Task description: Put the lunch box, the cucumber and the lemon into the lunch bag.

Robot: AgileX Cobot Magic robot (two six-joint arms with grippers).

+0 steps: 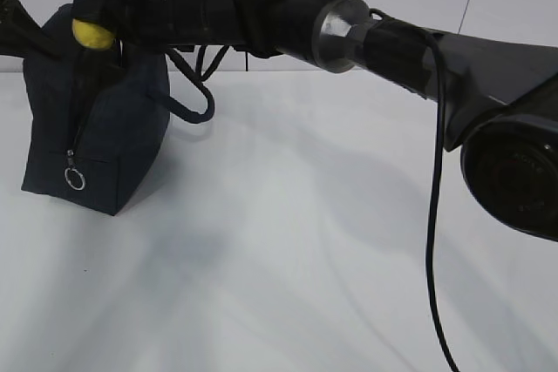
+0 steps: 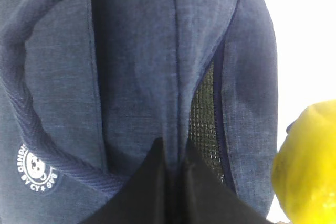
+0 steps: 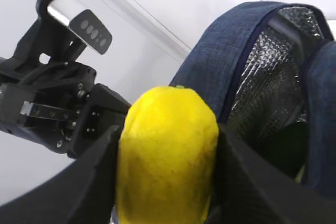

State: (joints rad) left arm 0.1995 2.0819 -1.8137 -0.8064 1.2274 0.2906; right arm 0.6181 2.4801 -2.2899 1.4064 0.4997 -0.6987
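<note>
The navy lunch bag [image 1: 96,137] stands at the left of the table, its zipper open and its ring pull [image 1: 74,180] hanging low. My right gripper [image 1: 93,28] reaches across from the right and is opening around the yellow lemon [image 1: 92,34], letting it go over the bag's top. In the right wrist view the lemon [image 3: 167,153] sits between both fingers, next to the bag's open mouth with silver lining [image 3: 268,93]. My left gripper [image 2: 173,161] is shut on the bag's fabric [image 2: 136,77] beside the opening. The lemon [image 2: 307,163] shows at its right. The lunch box is out of view, and the cucumber shows in part inside the bag.
A white table [image 1: 288,241] spreads to the right and front of the bag. The right arm [image 1: 392,41] spans the top of the exterior view, with a black cable [image 1: 432,215] hanging down. The left arm's body [image 3: 52,103] sits left of the lemon.
</note>
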